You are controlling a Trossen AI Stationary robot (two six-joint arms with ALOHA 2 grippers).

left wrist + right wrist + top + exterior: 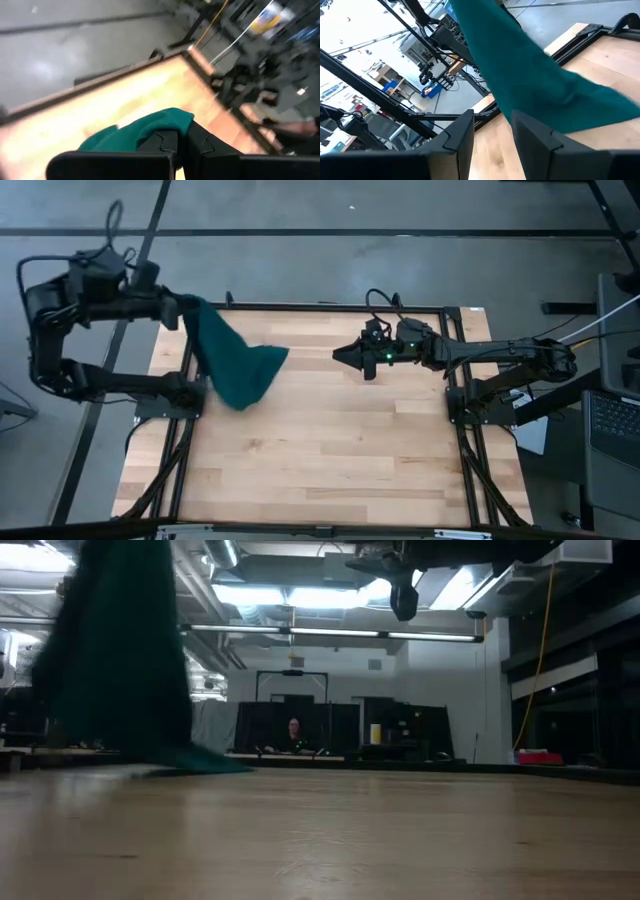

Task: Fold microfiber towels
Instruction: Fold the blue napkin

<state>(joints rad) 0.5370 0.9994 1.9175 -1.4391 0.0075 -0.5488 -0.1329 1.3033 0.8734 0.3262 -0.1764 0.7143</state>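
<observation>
The dark teal towel [232,358] hangs from my left gripper [183,311] at the table's far left corner. It also shows at the left of the low view [115,660] and fills the upper right wrist view [530,85]. My left gripper is shut on it. My right gripper [338,355] is open and empty. It is held high over the far middle of the table and points toward the towel, and it shows at the top of the low view [403,602]. The towel's white tag is not in view. My left gripper pinches a bunched upper part of the towel [167,122] between its two fingers, coming from the table's far left. How many layers it has, I cannot tell. The towel hangs slack below the fingers, and its lower end [195,762] seems to rest on the table.
The wooden tabletop [330,450] has a black frame along its far edge and sides [330,307]. Beyond the far edge is a room with desks, and a person [293,732] sits there.
</observation>
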